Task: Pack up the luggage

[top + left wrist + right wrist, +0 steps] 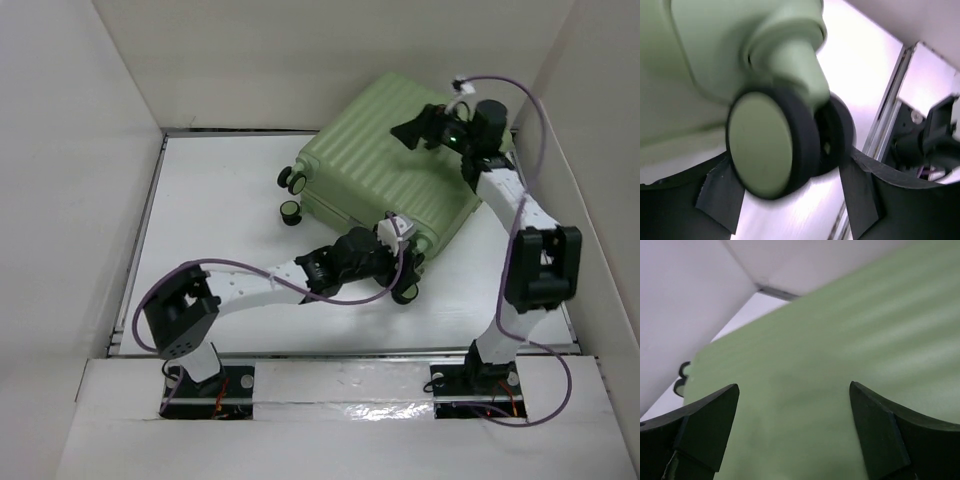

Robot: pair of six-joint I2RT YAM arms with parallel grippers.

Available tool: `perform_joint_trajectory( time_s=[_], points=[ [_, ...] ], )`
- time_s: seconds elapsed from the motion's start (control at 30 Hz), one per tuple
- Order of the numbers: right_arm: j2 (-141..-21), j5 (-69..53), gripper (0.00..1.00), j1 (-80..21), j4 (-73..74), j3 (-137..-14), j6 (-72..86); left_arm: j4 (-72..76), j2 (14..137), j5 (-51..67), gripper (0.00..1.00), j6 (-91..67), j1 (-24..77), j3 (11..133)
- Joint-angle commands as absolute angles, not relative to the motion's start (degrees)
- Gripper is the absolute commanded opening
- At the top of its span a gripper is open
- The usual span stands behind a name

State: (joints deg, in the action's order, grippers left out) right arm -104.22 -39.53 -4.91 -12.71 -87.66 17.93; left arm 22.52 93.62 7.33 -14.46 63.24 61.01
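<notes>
Luggage [370, 160]: lying flat, ribbed shell up.
Left gripper [787, 165]: open round luggage's near-corner wheel [770, 145].
Right gripper [792, 390]: jaws wide apart, over luggage's far corner.

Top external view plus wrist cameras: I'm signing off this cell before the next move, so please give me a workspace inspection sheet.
Surface: white table.
Job's things: pale green suitcase closed, lying flat, far right.
Clutter: nothing seen.
Grippers: left gripper straddles a caster wheel, grip unclear; right gripper open over the suitcase.
Cables: purple cables loop along both arms.
Surroundings: white walls on three sides.
</notes>
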Motion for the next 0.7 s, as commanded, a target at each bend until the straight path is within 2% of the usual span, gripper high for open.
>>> perform_joint_trajectory(
  time_s=[0.0, 0.03, 0.13, 0.23, 0.3, 0.47, 0.57, 0.67],
  points=[
    [-93.3, -31.9, 0.96, 3.8, -21.3, -78.0, 25.3, 27.7, 81.3, 5.3, 0.67, -13.4, 65.0, 60.6],
    [-90.9, -30.1, 0.96, 5.5, -22.5, -75.4, 26.2, 26.6, 80.2, 4.3, 0.84, -12.9, 65.0, 60.7],
    [-81.8, -22.2, 0.98, 12.6, -23.4, -65.2, 28.3, 20.4, 76.4, -3.4, 0.99, -10.9, 64.5, 62.0],
    [-77.1, -17.5, 1.0, 18.7, -22.9, -57.7, 30.1, 19.1, 71.6, -11.9, 0.99, -12.5, 60.8, 60.8],
    [-76.8, -12.5, 1.0, 21.2, -22.2, -54.5, 31.0, 19.1, 69.2, -12.4, 0.99, -15.6, 56.4, 61.2],
    [-85.5, -21.4, 1.0, 23.2, -23.5, -57.8, 32.6, 9.1, 77.6, -4.9, 0.99, -20.8, 34.4, 72.9],
    [-89.4, -25.0, 1.0, 21.9, -22.8, -62.0, 32.2, 0.6, 83.6, 1.6, 0.99, -22.1, 26.9, 81.2],
    [-89.9, -24.8, 1.0, 20.6, -25.2, -62.6, 32.5, 0.7, 86.0, 5.3, 0.99, -21.8, 19.7, 81.6]
  ],
)
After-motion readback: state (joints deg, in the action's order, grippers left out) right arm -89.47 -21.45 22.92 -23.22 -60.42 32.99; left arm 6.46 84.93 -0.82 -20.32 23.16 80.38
